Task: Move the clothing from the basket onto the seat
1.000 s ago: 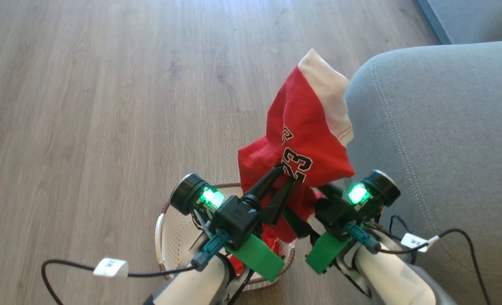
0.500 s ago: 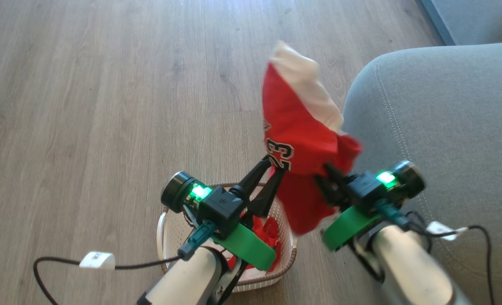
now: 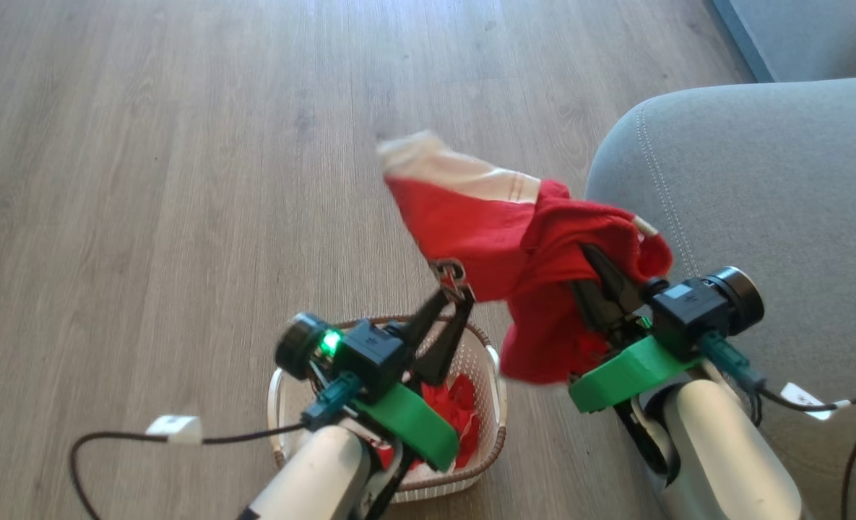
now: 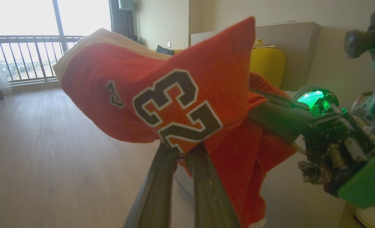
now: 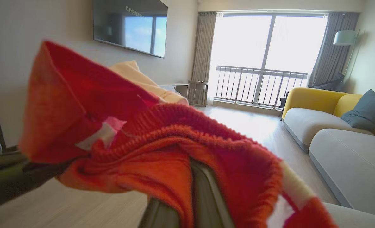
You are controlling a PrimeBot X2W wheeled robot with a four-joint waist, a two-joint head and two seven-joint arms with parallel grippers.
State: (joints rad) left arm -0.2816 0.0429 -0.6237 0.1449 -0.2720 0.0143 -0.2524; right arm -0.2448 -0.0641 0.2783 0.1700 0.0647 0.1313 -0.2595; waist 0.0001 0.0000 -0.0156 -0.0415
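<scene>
Red jersey [image 3: 485,217] held in the air at frame centre, above the wood floor [image 3: 182,180], stretched between both arms. Left gripper [image 3: 456,287] is closed on its lower edge. Right gripper [image 3: 595,269] is closed in bunched fabric, tips buried. Left wrist view: black digits 2 and 3 [image 4: 178,109], white-outlined, reading upside down. Second red garment [image 3: 458,412] lies in the basket [image 3: 498,375], lower centre. Grey seat [image 3: 760,217] at right, bare. White cable tags [image 3: 175,427]: print unreadable.
</scene>
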